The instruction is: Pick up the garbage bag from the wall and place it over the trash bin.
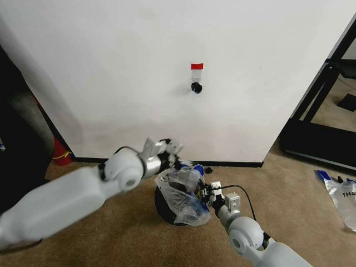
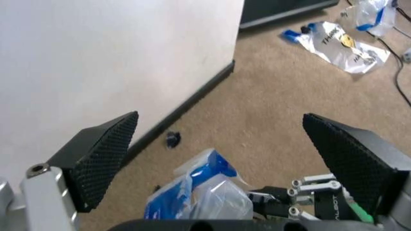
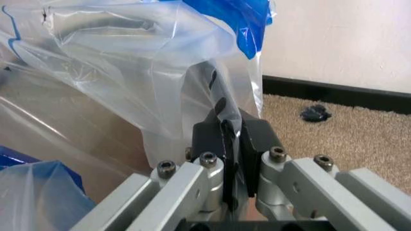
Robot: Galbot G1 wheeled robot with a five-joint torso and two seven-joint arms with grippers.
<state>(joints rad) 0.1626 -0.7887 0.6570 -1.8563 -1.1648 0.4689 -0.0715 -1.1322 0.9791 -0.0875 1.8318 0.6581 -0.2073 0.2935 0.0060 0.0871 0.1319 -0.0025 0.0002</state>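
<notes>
Garbage bag (image 1: 183, 194) lies draped over the trash bin (image 1: 164, 208); right gripper (image 3: 228, 139) pinches a fold of its film; left gripper (image 2: 218, 144) hovers above, jaws wide.

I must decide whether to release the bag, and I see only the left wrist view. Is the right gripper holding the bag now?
Observer: Yes. The right gripper is shut on a fold of the bag.
Operator: Is the bag already over the bin?
Observer: In the head view the bag is draped on top of the bin, beside the left gripper.
Operator: Is another bag still on the hook?
Observer: No, the hook on the wall is bare, with red tape above it.
</notes>
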